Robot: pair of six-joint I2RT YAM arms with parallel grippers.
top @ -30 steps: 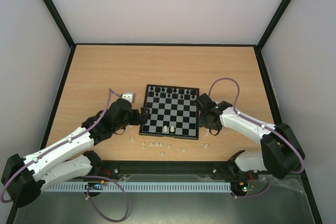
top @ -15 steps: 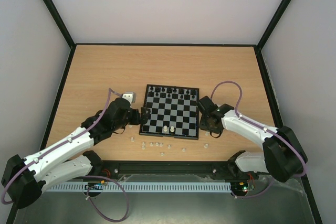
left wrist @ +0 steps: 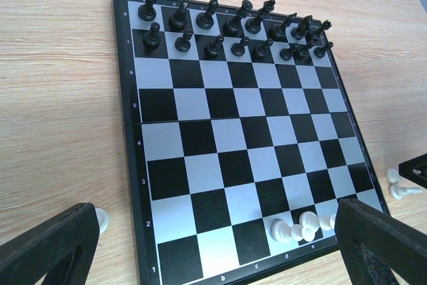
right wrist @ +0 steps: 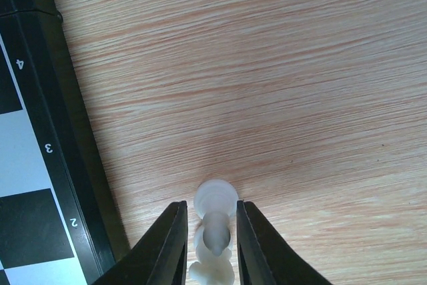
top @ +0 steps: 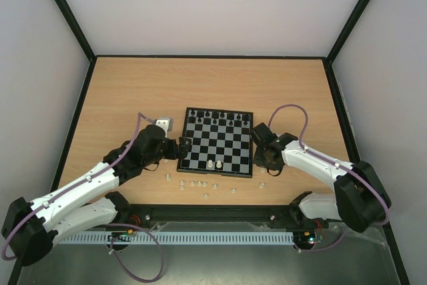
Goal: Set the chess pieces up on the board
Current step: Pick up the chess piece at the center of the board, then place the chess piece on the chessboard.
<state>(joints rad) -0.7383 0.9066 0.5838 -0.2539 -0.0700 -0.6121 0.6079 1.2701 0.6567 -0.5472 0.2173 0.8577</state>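
Note:
The board (top: pixel 217 141) lies at the table's middle. Black chess pieces (top: pixel 217 117) fill its two far rows, also in the left wrist view (left wrist: pixel 233 28). Two white pieces (top: pixel 214 163) stand on its near edge (left wrist: pixel 293 230). My left gripper (top: pixel 183 146) is wide open and empty at the board's left near corner (left wrist: pixel 215 211). My right gripper (top: pixel 267 161) is just right of the board, and its narrow jaws (right wrist: pixel 209 208) are slightly open around a white piece (right wrist: pixel 215 199) on the wood. Another white piece (right wrist: pixel 212 268) lies under it.
Several loose white pieces (top: pixel 197 183) lie on the wood in front of the board, and more lie near its right corner (top: pixel 261 184). One white piece sits beside my left finger (left wrist: pixel 101 218). Black-framed walls surround the table.
My right gripper has shifted slightly toward the near side beside the board's right edge. The left arm has hardly moved.

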